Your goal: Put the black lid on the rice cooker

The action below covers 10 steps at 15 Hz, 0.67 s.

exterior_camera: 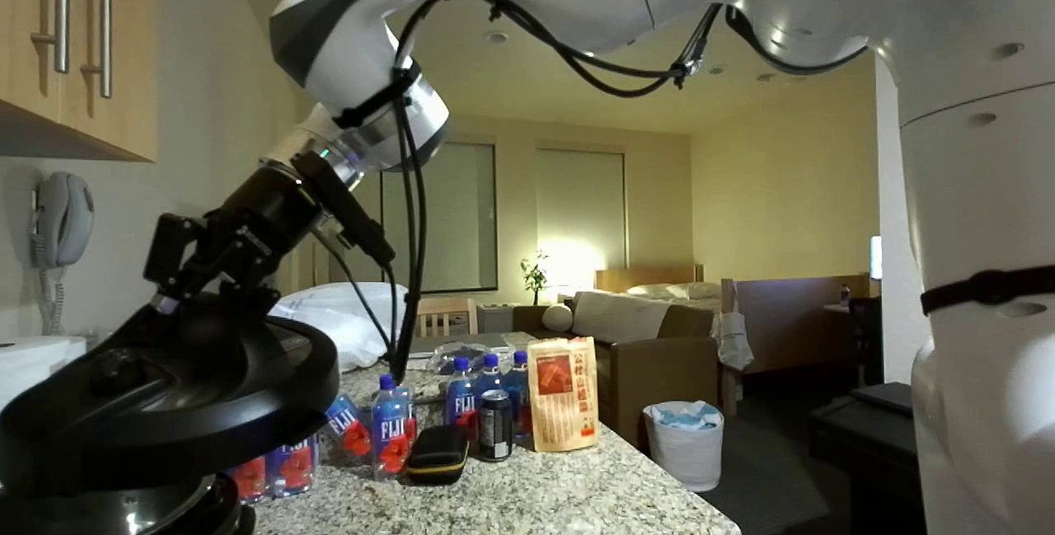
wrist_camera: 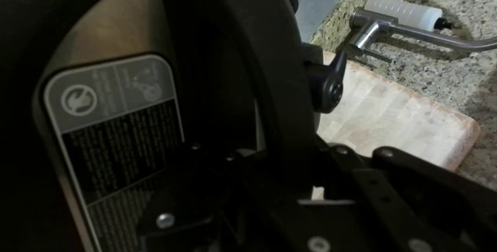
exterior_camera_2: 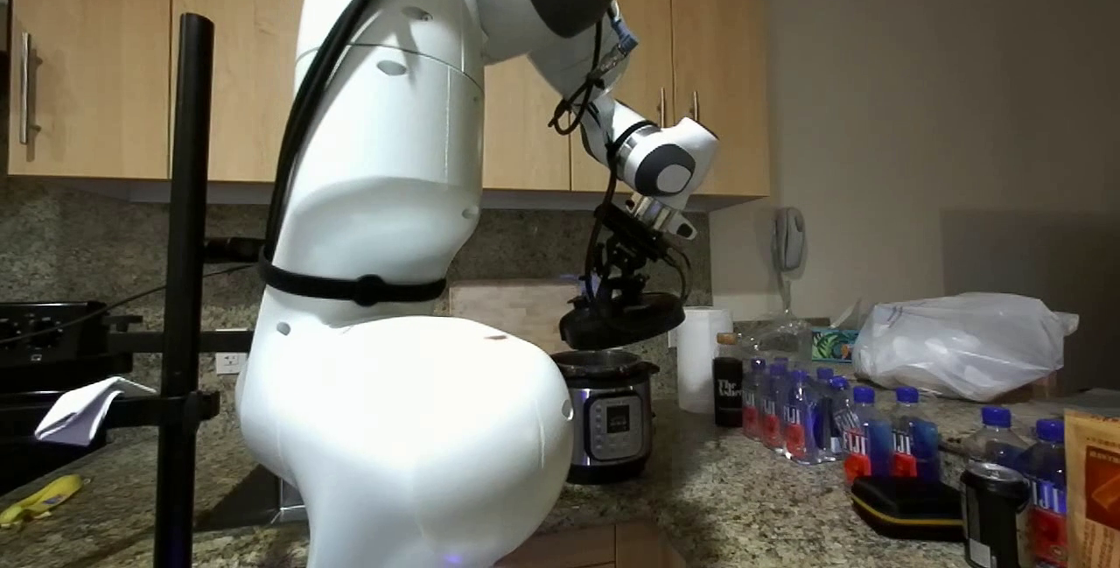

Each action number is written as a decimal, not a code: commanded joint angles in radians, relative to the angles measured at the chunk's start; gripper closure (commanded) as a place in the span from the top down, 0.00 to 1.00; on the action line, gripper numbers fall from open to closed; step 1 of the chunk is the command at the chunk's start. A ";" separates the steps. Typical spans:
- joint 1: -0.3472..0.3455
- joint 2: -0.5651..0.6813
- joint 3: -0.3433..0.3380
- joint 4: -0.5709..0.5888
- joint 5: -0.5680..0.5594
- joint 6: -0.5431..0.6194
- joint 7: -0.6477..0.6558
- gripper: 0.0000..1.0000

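Observation:
The black lid (exterior_camera: 272, 428) hangs from my gripper (exterior_camera: 206, 292), tilted, with its right side higher in both exterior views. In an exterior view the lid (exterior_camera_2: 626, 323) is above the rice cooker (exterior_camera_2: 617, 432) and a little right of its centre; I cannot tell whether they touch. The rice cooker's metallic body (exterior_camera: 140, 512) shows under the lid at the lower left. In the wrist view the lid (wrist_camera: 240, 30) fills the left and middle, with a label on its top. My gripper (wrist_camera: 283, 159) is shut on the lid's raised handle. The fingertips are mostly hidden in dark.
Several water bottles (exterior_camera: 389, 428), a black case (exterior_camera: 438, 454), a can (exterior_camera: 495, 426) and a paper pouch (exterior_camera: 564, 395) stand on the counter. A paper towel roll (exterior_camera_2: 703, 358) and a dark bottle (exterior_camera_2: 727, 380) stand right of the cooker. A cutting board (wrist_camera: 388, 116) and faucet (wrist_camera: 372, 34) show.

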 commanded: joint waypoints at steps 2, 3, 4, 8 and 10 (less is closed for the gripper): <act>0.025 0.128 0.041 0.159 -0.027 -0.059 0.006 0.00; 0.031 0.158 0.050 0.188 -0.037 -0.065 0.007 0.00; 0.037 0.190 0.059 0.214 -0.048 -0.070 0.011 0.00; 0.052 0.299 0.084 0.308 -0.089 -0.097 0.017 0.00; 0.053 0.351 0.092 0.351 -0.100 -0.117 0.018 0.00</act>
